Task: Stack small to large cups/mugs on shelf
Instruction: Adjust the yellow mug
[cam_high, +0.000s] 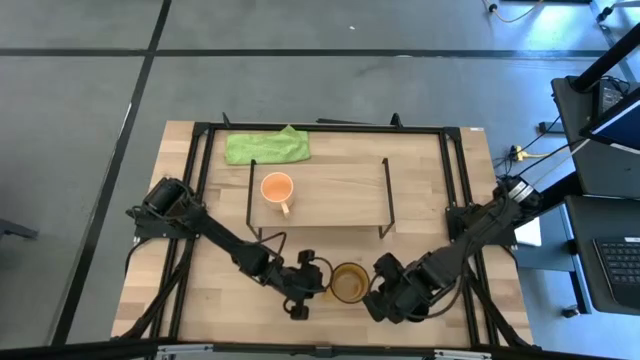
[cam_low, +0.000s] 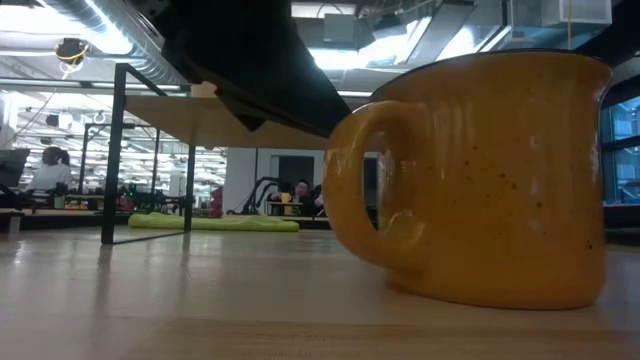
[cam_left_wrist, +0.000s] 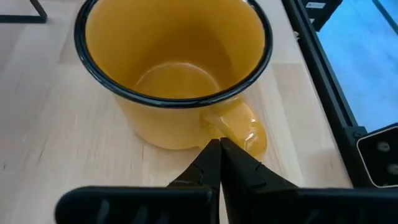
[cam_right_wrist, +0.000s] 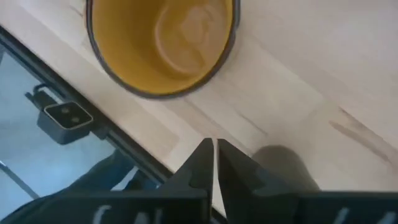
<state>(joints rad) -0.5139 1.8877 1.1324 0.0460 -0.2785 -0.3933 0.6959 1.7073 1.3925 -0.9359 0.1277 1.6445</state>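
Observation:
The olive-yellow mug stands upright on the table near the front edge, and its handle points toward my left gripper. My left gripper is shut, with its tips right at the handle. My right gripper is shut over bare table on the mug's other side. The small light-orange mug stands upright on the left part of the shelf. The shelf's board also shows in the low view. The black cup is out of view. My left gripper's shut fingertips come slanting down from the table's left side, at the top of the yellow mug's handle. I cannot tell whether they touch it. The mug rests on its base on the table.
A green cloth lies on the table behind the shelf, at the far left. A black frame rail runs along the table's edges, close to the yellow mug. Bare tabletop lies between the shelf and the mug.

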